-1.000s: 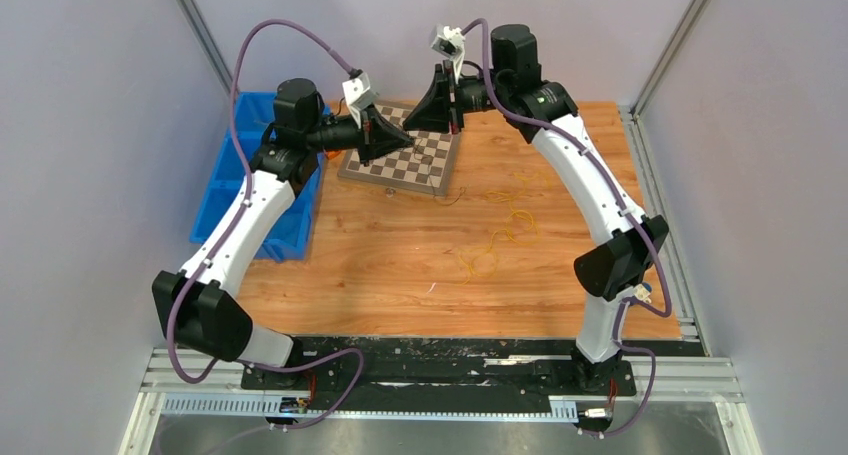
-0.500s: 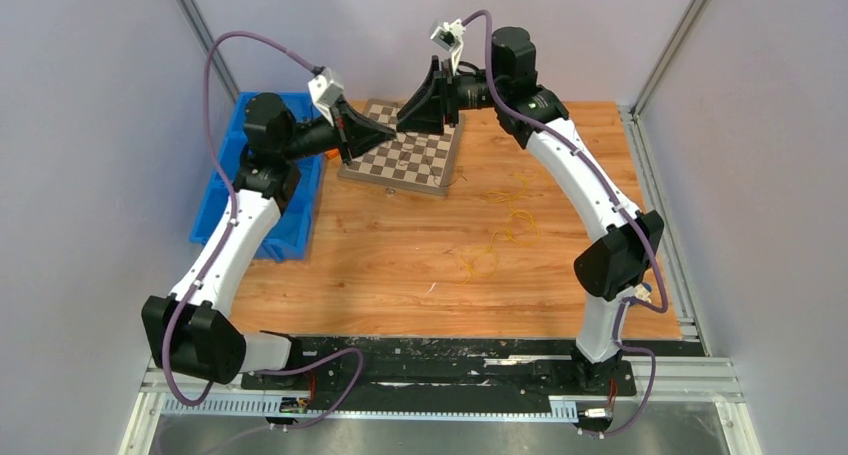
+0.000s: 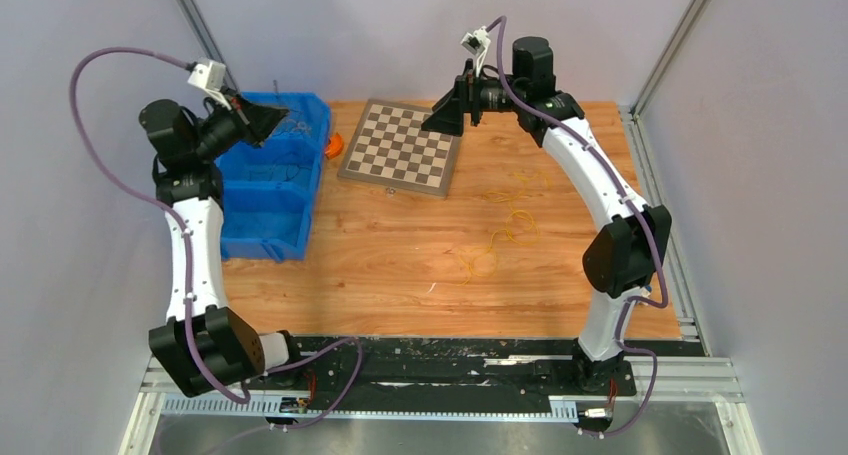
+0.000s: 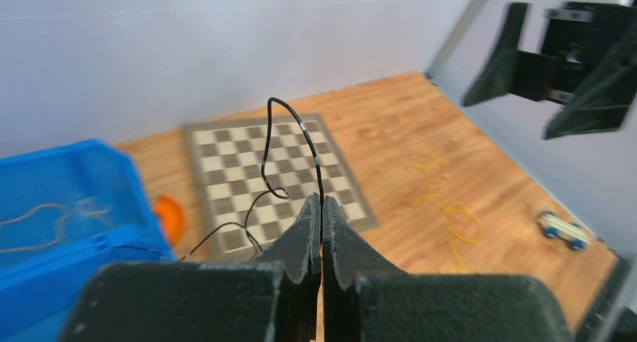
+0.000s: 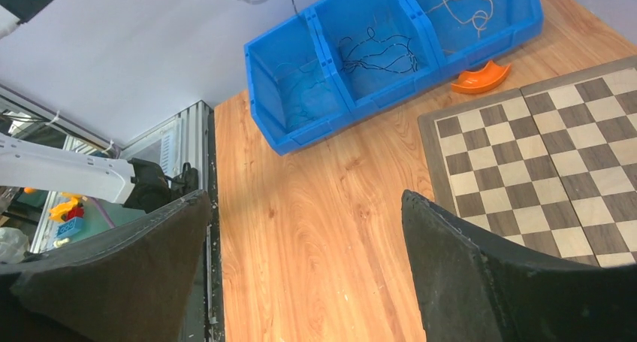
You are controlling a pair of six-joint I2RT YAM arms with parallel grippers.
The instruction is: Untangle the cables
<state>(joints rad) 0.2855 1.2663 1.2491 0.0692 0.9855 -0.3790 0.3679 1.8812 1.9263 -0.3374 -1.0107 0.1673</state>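
The dark cable (image 4: 318,158) is the one in hand. It comes out between the tips of the left tool (image 4: 321,207), rises in a thin loop and curls down again, with a free end hanging to the side. As far as we can see it is a single wire, not knotted with any other.

The left tool is pressed together on it and holds it in the air above the blue bin (image 3: 265,247), at the far left of the surface (image 3: 380,265). We cannot tell over which compartment.

We judge that this is the sorting step: one cable is free from the others and is to be put down. In the right wrist view the bin has three compartments in a row, each with thin wires of its own colour: blue-grey, dark and pale tan. So the next move calls for bringing the wire low over the compartment with the dark wires and then parting the fingers. The wire looks light and springy, so it may cling to a pad or spring over the wall.

The yellow cables (image 3: 508,225) lie loose on the surface, right of the middle.

The right tool (image 3: 447,115) hovers by the far edge of the chequered board (image 3: 400,150), its fingers wide apart with nothing between them.
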